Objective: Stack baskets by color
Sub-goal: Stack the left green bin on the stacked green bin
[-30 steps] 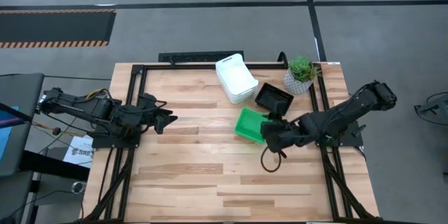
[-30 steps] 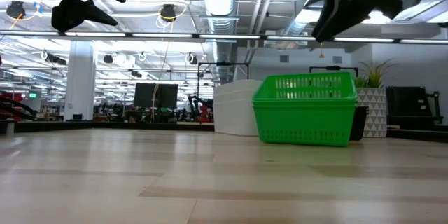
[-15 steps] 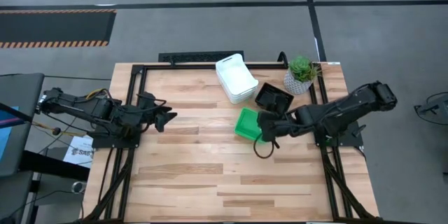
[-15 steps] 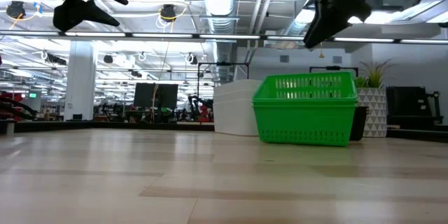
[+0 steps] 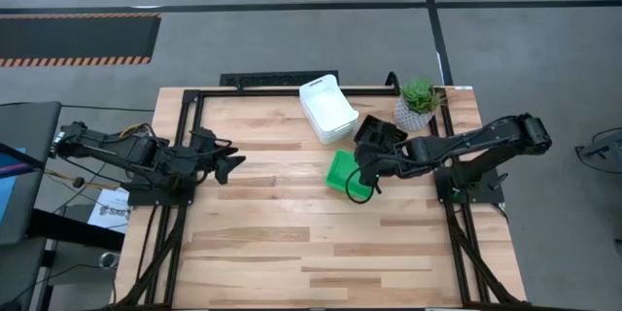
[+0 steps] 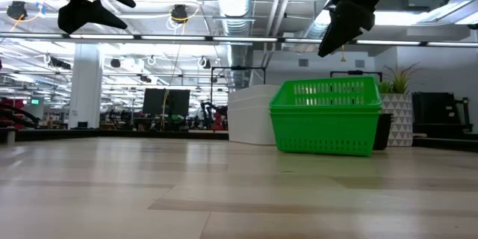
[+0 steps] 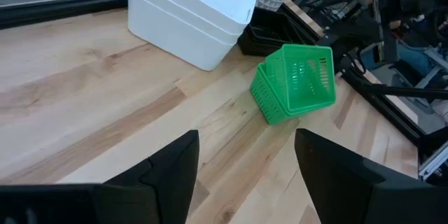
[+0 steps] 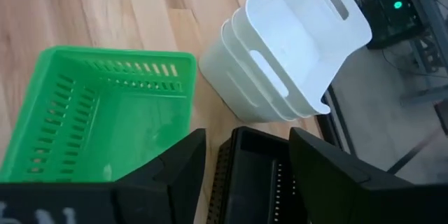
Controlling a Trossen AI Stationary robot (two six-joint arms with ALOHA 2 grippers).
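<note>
Right gripper [image 5: 362,167], fingers spread and holding nothing, hovers above the black baskets, just beside the green basket stack. Green stack sits upright, right of bench [image 5: 262,243] centre, mouth upward, long axis running obliquely far-left to near-right. White stack [image 5: 327,108] stands farther back. Left gripper [image 5: 230,163], fingers spread, waits at the left.

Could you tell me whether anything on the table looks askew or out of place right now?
Nothing is spilled or broken. The white stack, green stack and black stack each hold one color, though all sit at an angle to the table's edges. The plant stands upright by the black stack. The right hand hovers open over the black stack.
</note>
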